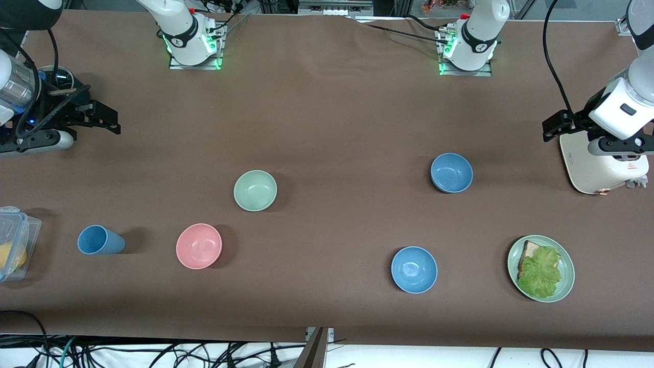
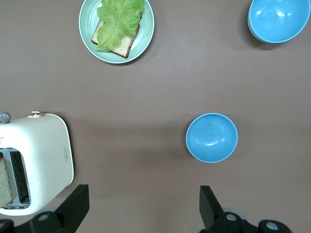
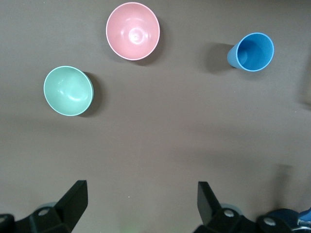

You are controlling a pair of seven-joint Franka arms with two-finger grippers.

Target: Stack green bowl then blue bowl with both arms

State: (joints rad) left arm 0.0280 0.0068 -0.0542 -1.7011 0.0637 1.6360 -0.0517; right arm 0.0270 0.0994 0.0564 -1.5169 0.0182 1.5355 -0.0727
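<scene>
table (image 1: 327, 112): brown, your bowls sit apart.
green bowl (image 1: 255, 190): upright, untouched.
blue bowl (image 1: 451, 173): upright, untouched.
left gripper (image 2: 141, 204): jaws apart, over toaster (image 1: 603, 163).
right gripper (image 3: 138, 201): jaws apart, waiting.

The front view looks steeply down from high across the counter (image 1: 327, 102) toward both arm bases, taking in its whole spread. The left wrist view looks straight down from well above, sharing the blue bowl (image 2: 212, 137), brighter bowl (image 2: 278, 19), plate (image 2: 116, 30) and toaster (image 2: 36, 162). The right wrist view likewise shares the green bowl (image 3: 68, 91), pink bowl (image 3: 132, 30) and cup (image 3: 251, 52).
</scene>
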